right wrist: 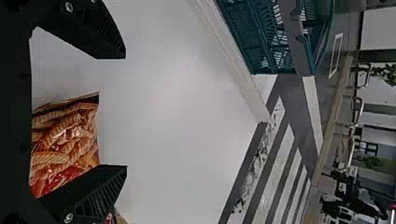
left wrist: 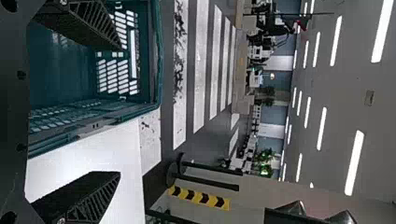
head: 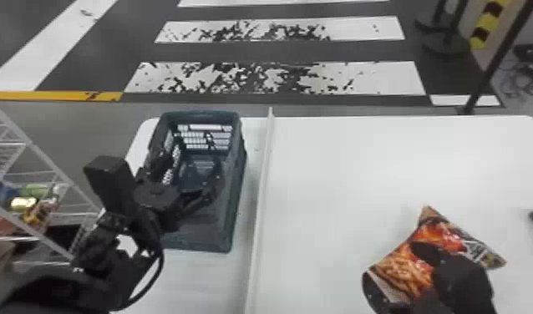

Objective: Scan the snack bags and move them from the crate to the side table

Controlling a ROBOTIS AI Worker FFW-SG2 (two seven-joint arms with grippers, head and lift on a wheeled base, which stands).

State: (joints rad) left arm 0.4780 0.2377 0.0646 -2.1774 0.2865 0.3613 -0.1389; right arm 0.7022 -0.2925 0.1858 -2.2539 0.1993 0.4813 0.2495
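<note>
Snack bag (head: 407, 267): one, near right on the white table (head: 341, 175), beneath the right gripper (head: 393, 264), partly between its fingers; pictures of twisted sticks on its front.
Right gripper: one, fingers spread wide; whether they touch the bag, cannot tell.
Rack (head: 29, 144): one, at left; several packets, too blurred to count.
Left gripper (head: 191, 175): one, fingers wide apart, over the crate.
Crate (head: 232, 200): one, green, left of the divider (head: 259, 208).

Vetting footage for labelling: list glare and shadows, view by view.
Head view: faint shading beside the glossy orange-and-red snack bag; left wrist view: bright white ceiling strip lights; right wrist view: glints on the bag, a soft pale sheen on the white tabletop.
</note>
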